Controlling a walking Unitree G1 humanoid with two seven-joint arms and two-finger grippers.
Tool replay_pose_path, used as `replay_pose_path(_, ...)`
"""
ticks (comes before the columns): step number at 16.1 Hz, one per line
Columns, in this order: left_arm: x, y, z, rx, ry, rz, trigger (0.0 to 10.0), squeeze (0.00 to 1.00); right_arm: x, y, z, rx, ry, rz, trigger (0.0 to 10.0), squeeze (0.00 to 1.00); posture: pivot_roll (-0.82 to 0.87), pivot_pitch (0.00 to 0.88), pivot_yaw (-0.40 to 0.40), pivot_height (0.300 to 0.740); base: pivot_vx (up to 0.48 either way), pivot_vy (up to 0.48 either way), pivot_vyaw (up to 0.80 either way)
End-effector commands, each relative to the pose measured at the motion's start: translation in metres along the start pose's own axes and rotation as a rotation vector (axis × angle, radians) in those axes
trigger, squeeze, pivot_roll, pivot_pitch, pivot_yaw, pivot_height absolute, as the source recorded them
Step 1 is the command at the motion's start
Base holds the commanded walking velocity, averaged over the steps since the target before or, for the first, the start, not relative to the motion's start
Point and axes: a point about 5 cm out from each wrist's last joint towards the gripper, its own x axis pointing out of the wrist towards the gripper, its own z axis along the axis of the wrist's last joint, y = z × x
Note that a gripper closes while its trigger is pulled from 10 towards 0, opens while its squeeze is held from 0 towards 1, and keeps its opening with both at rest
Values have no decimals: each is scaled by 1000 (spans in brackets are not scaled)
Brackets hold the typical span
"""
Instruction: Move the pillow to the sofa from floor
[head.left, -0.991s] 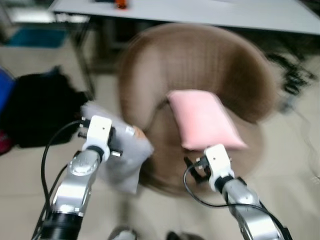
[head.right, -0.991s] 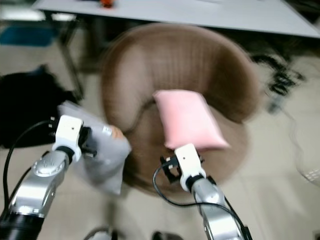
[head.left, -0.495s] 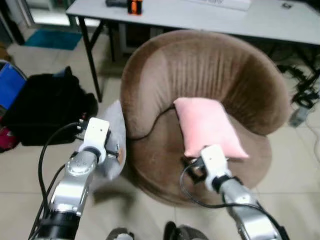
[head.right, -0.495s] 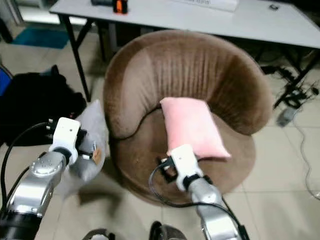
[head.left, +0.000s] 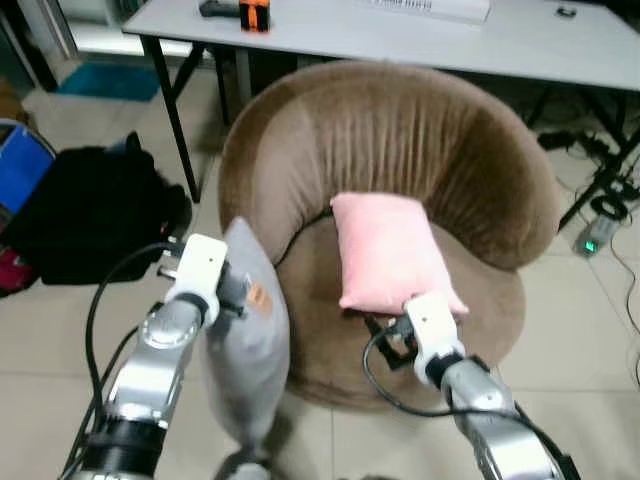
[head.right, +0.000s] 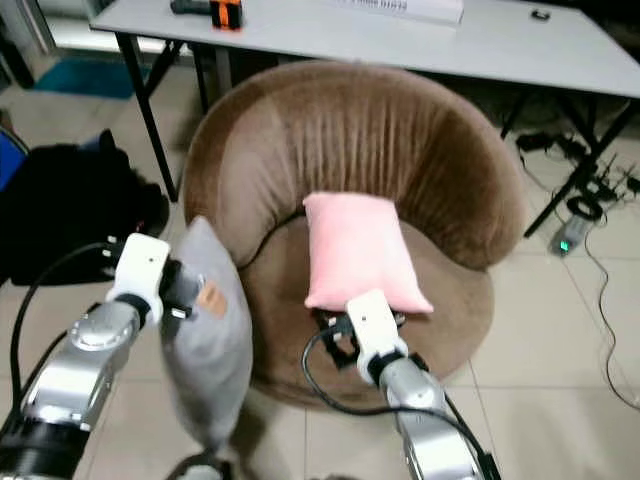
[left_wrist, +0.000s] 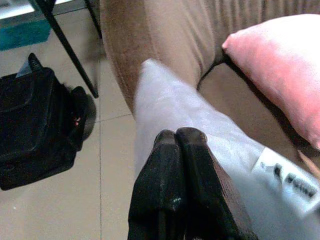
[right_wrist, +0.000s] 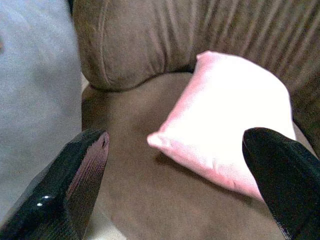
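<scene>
A grey pillow (head.left: 248, 340) with a small tag hangs upright off the floor at the front left of the round brown sofa (head.left: 400, 130). My left gripper (left_wrist: 176, 134) is shut on the pillow's upper edge. A pink pillow (head.left: 385, 250) leans against the backrest on the sofa seat. My right gripper (head.left: 385, 335) is open and holds nothing, low over the front of the seat just below the pink pillow's lower edge; its two fingers (right_wrist: 85, 165) stand wide apart in the right wrist view.
A black bag (head.left: 90, 215) lies on the tiled floor to the left, with a blue object (head.left: 20, 170) beyond it. A white table (head.left: 400, 30) with dark legs (head.left: 175, 130) stands behind the sofa. Cables and a power strip (head.left: 595, 235) lie to the right.
The grey pillow, still in my left gripper, has swung from beside the sofa's left flank to hang upright nearer its front. My right gripper stays below the pink pillow.
</scene>
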Motion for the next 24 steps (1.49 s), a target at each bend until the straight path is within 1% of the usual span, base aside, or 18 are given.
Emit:
replay_pose_path(1,-1,9,9,-3,-31,38,10000,0,0,5,-1,5,8,17,10000,400,19,142,-58,740,480,0,0)
replay_pose_path(3,-1,10,11,24,-42,42,10000,0,1,5,-1,6,9,20,10000,404,20,142,-58,740,480,0,0)
replay_pose_path(4,-1,9,13,25,-57,29,10000,0,1,6,-1,5,10,21,10000,400,21,143,-58,740,480,0,0)
replay_pose_path(5,-1,8,13,55,-59,37,10000,0,1,6,-1,5,11,23,10000,400,21,143,-58,740,0,0,0)
replay_pose_path(10,0,6,17,69,-80,28,10000,0,1,4,-2,-2,17,12,10000,392,17,142,-57,740,0,0,0)
replay_pose_path(12,1,8,21,68,-91,32,10000,0,2,4,-2,-8,22,5,10000,380,18,138,-54,740,0,0,0)
replay_pose_path(14,6,19,31,57,-104,49,10000,0,2,4,-3,-7,25,1,10000,376,21,134,-50,740,0,0,0)
replay_pose_path(15,15,47,64,89,-169,89,10000,0,3,5,-3,0,22,3,10000,380,26,129,-40,740,0,0,0)
replay_pose_path(16,17,60,80,107,-200,108,10000,0,4,6,-3,2,21,4,10000,380,26,125,-36,740,0,0,0)
replay_pose_path(17,20,85,119,147,-273,142,10000,0,5,8,-2,7,17,3,10000,376,25,117,-25,740,0,0,0)
replay_pose_path(18,20,99,146,174,-327,165,10000,0,6,9,-2,11,15,-1,10000,380,22,114,-18,740,0,0,0)
replay_pose_path(19,19,107,166,189,-358,183,10000,0,6,10,-2,15,12,-4,10000,376,18,110,-12,740,0,0,0)
replay_pose_path(21,20,113,194,221,-389,193,10000,0,6,12,-2,21,9,-8,10000,380,10,106,-4,740,0,0,0)
replay_pose_path(22,16,116,235,276,-452,225,10000,0,6,14,-2,28,7,-12,10000,376,-7,103,12,740,0,0,0)
replay_pose_path(23,13,113,262,325,-487,236,10000,0,5,17,-3,37,6,-18,10000,380,-17,103,22,740,0,0,0)
replay_pose_path(24,13,111,271,354,-492,222,10000,0,4,18,-3,44,5,-25,10000,380,-21,103,26,740,0,0,0)
